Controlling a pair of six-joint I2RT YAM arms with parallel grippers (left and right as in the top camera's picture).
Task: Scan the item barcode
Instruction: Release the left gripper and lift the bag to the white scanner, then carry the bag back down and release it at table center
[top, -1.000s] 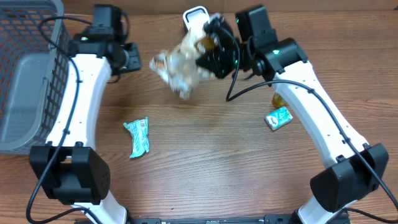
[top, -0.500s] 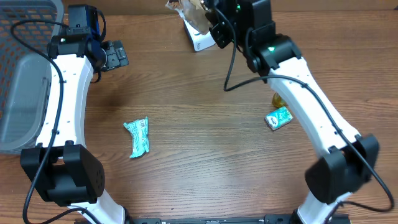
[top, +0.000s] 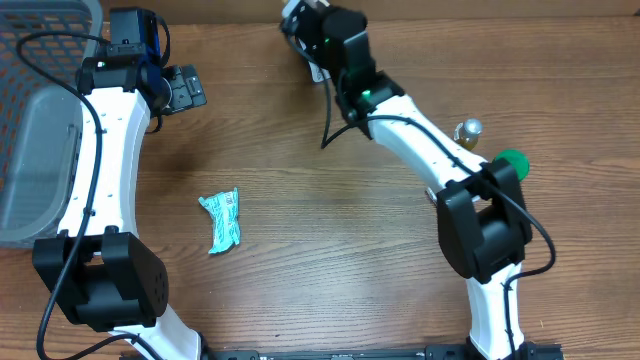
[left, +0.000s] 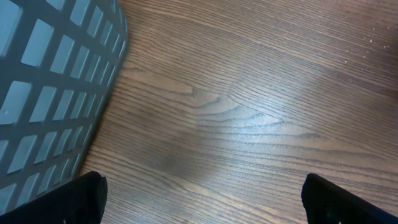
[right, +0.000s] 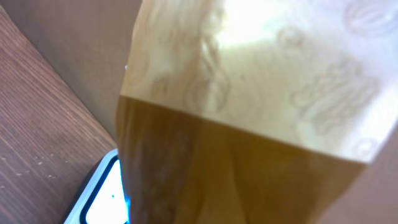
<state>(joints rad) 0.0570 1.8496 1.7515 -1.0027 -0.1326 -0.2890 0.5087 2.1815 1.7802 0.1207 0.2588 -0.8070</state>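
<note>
Bag (right: 249, 112), tan and pale foil, the item to be scanned. It now fills the right wrist view, held up just beside the white scanner (right: 99, 202), whose blue-lit edge shows at the lower left of that frame. A second ago we saw it between the two hands in the upper middle of the overhead frame. Since then the left hand (top: 188, 88) has let go and drawn back to the upper left, near the grey basket (top: 40, 120). It hangs there with jaws spread wide and nothing between them, over bare tabletop (top: 330, 260). The right hand (top: 305, 20) has meanwhile swung to the top edge of the overhead frame. Its fingers are hidden, but we read it as clamped on the bag, which sits hard against its camera. We judge the handover complete and the presenting step under way, with one hand alone carrying the item at the scanner. Whether the barcode faces the scanner cannot be told. A teal wrapper (top: 222, 220) lies at lower left.
</note>
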